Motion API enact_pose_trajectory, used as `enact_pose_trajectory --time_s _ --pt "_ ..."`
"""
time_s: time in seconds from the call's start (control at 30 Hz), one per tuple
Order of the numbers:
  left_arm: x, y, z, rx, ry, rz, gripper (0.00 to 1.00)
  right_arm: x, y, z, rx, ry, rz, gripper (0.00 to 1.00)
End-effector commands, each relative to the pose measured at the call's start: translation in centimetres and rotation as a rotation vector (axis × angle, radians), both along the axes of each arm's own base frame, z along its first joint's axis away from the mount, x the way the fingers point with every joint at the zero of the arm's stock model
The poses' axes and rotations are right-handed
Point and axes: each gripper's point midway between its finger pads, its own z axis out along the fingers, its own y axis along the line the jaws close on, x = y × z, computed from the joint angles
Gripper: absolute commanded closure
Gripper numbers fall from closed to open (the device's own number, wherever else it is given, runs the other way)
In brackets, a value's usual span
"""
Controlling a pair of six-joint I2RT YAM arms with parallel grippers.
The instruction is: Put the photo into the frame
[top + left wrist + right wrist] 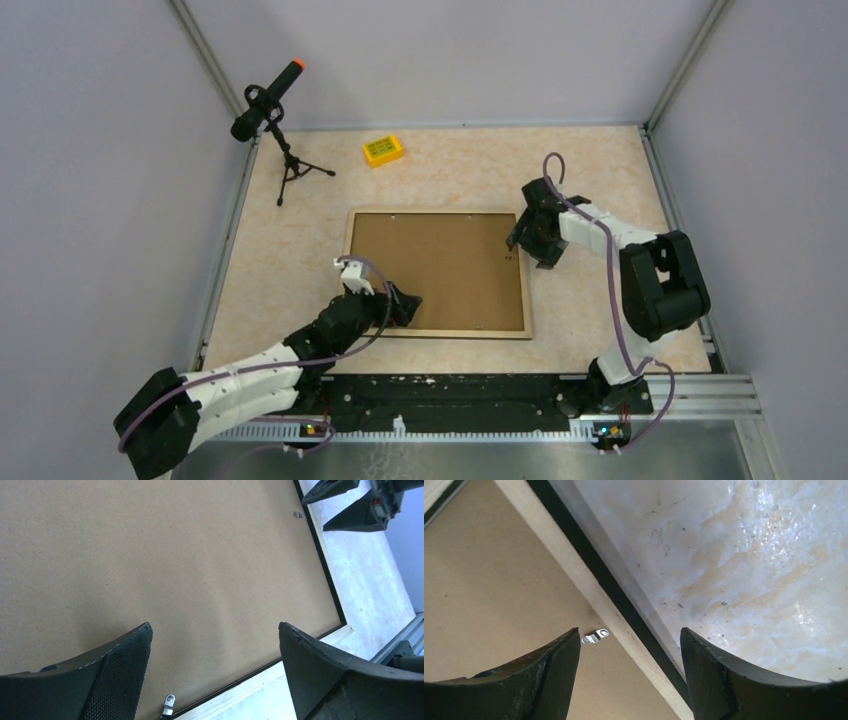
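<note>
Frame (470,331) lies back-up at desk (600,170) centre, long axis left-right, with brown backing sheet (440,265) filling it. Photo not visible; cannot tell if beneath. Right end effector (629,630) jaws apart, empty, straddling frame's right rail beside metal clip (595,636). Left end effector (215,627) wide, empty, above backing's near-left corner. Right arm nearer that clip.

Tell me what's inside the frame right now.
A brown hardboard backing sheet fills the frame, lying within its light wood rails, with a small metal tab on it near one rail. Anything beneath the sheet, the photo included, is covered and cannot be seen.
</note>
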Motion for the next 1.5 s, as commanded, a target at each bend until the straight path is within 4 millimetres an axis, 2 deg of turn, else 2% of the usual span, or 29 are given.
enact_pose_trajectory --time_s 0.0,0.27,0.33,0.43,0.47,0.6,0.73,0.93,1.1,1.17,1.33,1.47 --pt "0.2 0.1 1.0 -0.047 -0.047 0.008 0.02 0.0 0.4 -0.1 -0.018 0.015 -0.065 0.29" --pt "0.3 -0.1 0.8 -0.031 -0.036 0.002 0.02 -0.1 0.9 -1.5 -0.046 0.041 -0.038 0.32" --pt "0.4 0.0 0.6 -0.02 -0.025 0.012 0.02 -0.1 0.9 -1.7 -0.046 0.047 -0.033 0.36" --pt "1.6 0.4 1.1 0.006 -0.002 0.056 0.02 -0.6 0.9 -2.0 -0.047 0.057 -0.018 0.43" --pt "2.6 0.6 2.0 0.008 -0.002 0.081 0.02 -0.9 0.9 -2.1 -0.046 0.058 -0.012 0.45" --pt "6.4 3.4 3.0 0.055 0.032 0.203 0.02 -1.7 0.5 -2.7 -0.055 0.066 0.014 0.54" --pt "9.3 6.9 2.7 0.126 0.089 0.359 0.02 -1.8 0.0 -2.8 -0.087 0.068 0.047 0.63" --pt "11.9 11.7 2.9 0.156 0.132 0.536 0.02 -1.2 -0.5 -2.8 -0.14 0.055 0.119 0.75" --pt "12.6 15.0 3.0 0.168 0.147 0.659 0.02 -0.7 -1.3 -3.0 -0.202 0.044 0.19 0.94" --pt "12.6 15.6 2.5 0.157 0.164 0.675 0.02 -0.4 -1.6 -3.3 -0.218 0.033 0.238 1.0" --pt "12.5 15.3 0.3 0.065 0.23 0.642 0.02 0.4 -0.8 -4.1 -0.166 -0.015 0.378 1.0" --pt "12.3 15.1 -0.8 0.041 0.257 0.618 0.02 1.3 0.3 -3.7 -0.134 -0.058 0.509 1.0"
